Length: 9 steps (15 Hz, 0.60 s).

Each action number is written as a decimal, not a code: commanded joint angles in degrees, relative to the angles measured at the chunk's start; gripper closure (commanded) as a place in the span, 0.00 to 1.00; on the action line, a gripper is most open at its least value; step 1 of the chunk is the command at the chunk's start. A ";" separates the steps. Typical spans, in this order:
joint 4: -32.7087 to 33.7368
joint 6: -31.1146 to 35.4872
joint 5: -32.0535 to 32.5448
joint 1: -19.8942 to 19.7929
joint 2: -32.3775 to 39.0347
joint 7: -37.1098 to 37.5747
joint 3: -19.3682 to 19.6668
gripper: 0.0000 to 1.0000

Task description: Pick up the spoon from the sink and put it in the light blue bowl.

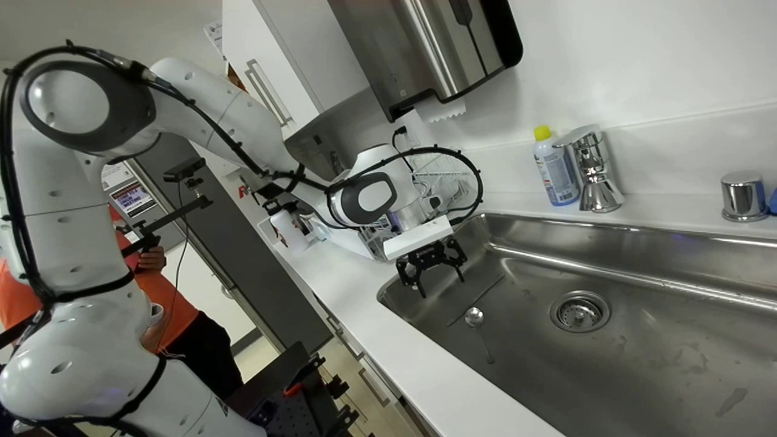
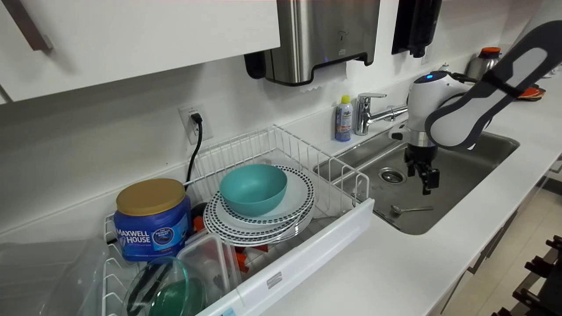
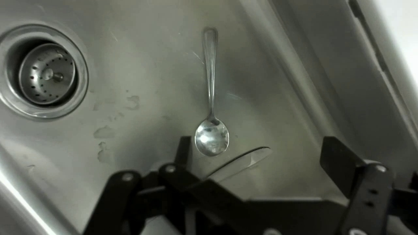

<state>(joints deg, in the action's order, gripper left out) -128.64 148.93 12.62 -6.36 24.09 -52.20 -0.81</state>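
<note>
The metal spoon point(image 3: 211, 94) lies on the floor of the steel sink point(image 3: 147, 62). It also shows in both exterior views point(image 1: 474, 317) point(image 2: 409, 210). My gripper point(image 3: 258, 142) is open and empty, pointing down above the sink point(image 1: 661, 340) point(image 2: 465, 175). In the wrist view, the spoon's round end is beside the left finger's tip, and its handle points away from the gripper. The gripper shows in both exterior views too point(image 1: 443, 288) point(image 2: 419, 182). The light blue bowl point(image 2: 253, 189) sits on stacked plates in the dish rack in an exterior view.
A knife point(image 3: 243, 163) lies near the spoon, partly behind the left finger. The sink has a drain point(image 1: 580, 311). A faucet point(image 2: 363, 115) and spray can point(image 2: 344, 119) stand behind it. The white dish rack point(image 2: 303, 259) holds plates point(image 2: 301, 191) and a coffee tub point(image 2: 151, 230).
</note>
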 commanded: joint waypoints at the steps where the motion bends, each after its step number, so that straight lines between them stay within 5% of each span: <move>1: 3.46 2.81 -1.05 -2.89 5.49 -5.26 -1.93 0.00; 9: 5.13 11.75 -0.80 -7.67 13.51 -8.99 -2.55 0.00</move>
<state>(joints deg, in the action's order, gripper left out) -124.59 157.93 12.25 -12.36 35.43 -60.03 -2.51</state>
